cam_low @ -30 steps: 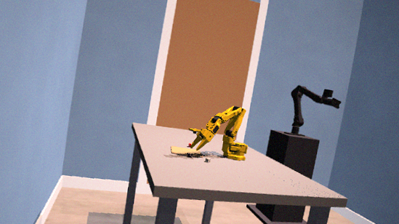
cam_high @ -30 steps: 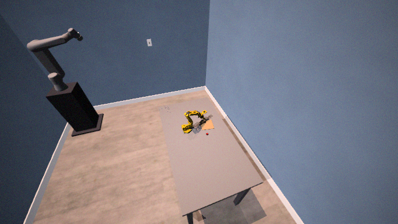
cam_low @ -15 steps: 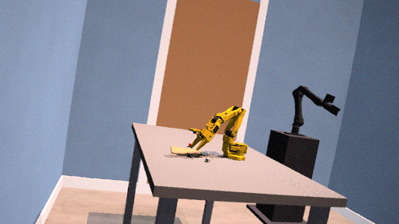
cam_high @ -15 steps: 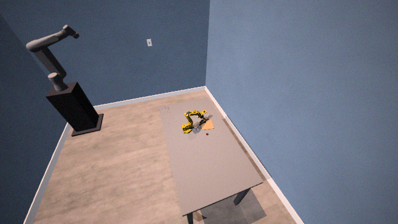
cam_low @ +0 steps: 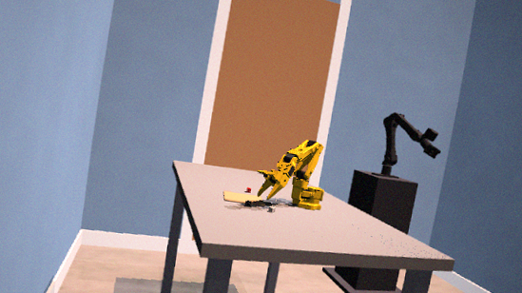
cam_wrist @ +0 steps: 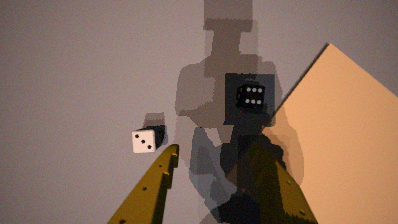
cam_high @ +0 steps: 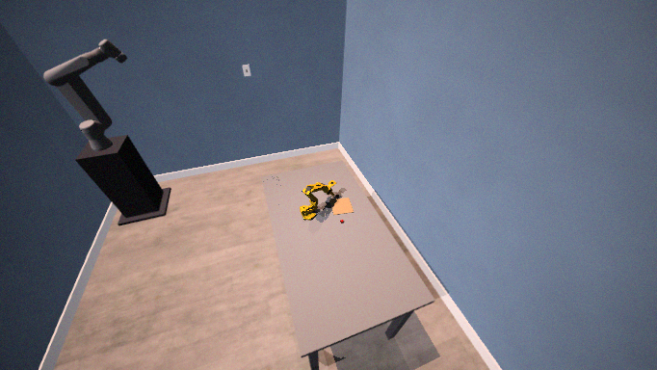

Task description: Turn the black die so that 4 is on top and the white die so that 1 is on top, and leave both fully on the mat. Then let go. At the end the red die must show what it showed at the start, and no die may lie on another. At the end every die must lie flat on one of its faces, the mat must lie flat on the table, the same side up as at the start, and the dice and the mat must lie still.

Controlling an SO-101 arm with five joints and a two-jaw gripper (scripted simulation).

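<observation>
The black die (cam_wrist: 250,96) lies on the table just off the mat's edge, six pips facing the wrist camera. It is in shadow and I cannot make it out for certain in the top and exterior views. The white die (cam_wrist: 144,141) (cam_low: 271,209) lies on the table, off the mat, showing three pips, outside the left finger. The orange mat (cam_wrist: 345,130) (cam_high: 343,206) (cam_low: 236,197) lies flat. The red die (cam_high: 342,221) (cam_low: 248,190) stands on the table beyond the mat; its pips are too small to read. My gripper (cam_wrist: 218,146) (cam_low: 263,197) is partly open, empty, above the table near the mat.
The arm's base (cam_high: 308,213) (cam_low: 310,199) stands on the table (cam_high: 347,270) (cam_low: 305,234). The arm's dark shadow falls over the black die and part of the mat. A second, dark arm (cam_high: 79,92) (cam_low: 392,144) stands on a black pedestal away from the table.
</observation>
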